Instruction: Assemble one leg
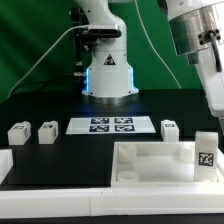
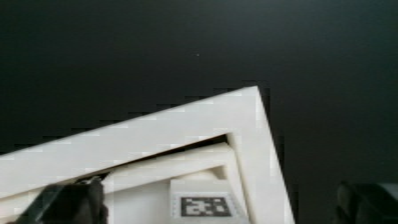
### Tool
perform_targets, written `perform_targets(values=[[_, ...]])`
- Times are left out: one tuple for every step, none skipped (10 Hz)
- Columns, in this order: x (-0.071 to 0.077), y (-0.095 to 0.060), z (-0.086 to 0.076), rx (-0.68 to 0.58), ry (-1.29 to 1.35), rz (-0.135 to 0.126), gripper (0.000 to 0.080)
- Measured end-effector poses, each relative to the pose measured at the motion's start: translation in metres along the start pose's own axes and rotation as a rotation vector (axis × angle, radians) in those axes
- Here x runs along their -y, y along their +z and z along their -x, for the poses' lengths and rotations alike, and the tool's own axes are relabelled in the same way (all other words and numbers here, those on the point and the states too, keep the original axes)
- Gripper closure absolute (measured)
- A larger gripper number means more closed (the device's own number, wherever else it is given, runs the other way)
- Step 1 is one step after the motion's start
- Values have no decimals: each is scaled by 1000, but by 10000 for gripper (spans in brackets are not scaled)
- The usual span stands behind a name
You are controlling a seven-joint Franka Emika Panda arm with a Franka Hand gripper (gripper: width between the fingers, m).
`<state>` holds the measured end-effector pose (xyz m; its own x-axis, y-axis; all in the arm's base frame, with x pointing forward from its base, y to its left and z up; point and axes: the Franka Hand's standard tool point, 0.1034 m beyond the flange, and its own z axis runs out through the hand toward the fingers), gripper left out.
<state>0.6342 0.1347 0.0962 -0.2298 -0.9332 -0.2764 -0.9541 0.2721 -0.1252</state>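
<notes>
Cropped white tabletop (image 1: 150,160) carries a tagged leg (image 1: 206,152); claw (image 2: 222,205) fingertips (image 2: 71,205) spread, mostly cut off.

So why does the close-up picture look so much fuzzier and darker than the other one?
In the wrist view the white tabletop is soft-edged and greyish, the tag is smeared, and the fingers are dark blurs at the edge. In the exterior view lighting is even: the marker board tags read crisply, the tabletop is bright with little detail, and a blue glow shows on the arm's base.
</notes>
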Motion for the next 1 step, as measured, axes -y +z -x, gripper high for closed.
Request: perform_targets(values=[[0, 0, 0, 0, 0, 0, 150]])
